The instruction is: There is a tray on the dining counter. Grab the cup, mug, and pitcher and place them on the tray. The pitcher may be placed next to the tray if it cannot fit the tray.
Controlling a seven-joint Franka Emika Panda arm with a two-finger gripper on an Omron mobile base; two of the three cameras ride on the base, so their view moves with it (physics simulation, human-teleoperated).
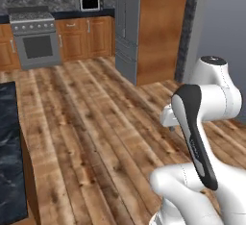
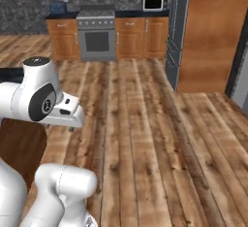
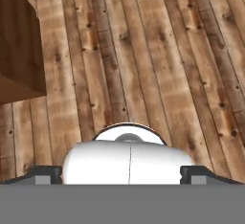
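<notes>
Our fingers (image 3: pixel 122 174) spread wide, holding nothing, above plank floor (image 3: pixel 158 65), black white-veined table (image 1: pixel 10 152) at nine o'clock, long axis running away from us.

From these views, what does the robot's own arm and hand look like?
The arm has glossy white, rounded shells with dark grey to black joint panels and a round dark cap on top. No loose cables or readable markings show. The hand ends in two small dark finger tips, set wide apart.
</notes>
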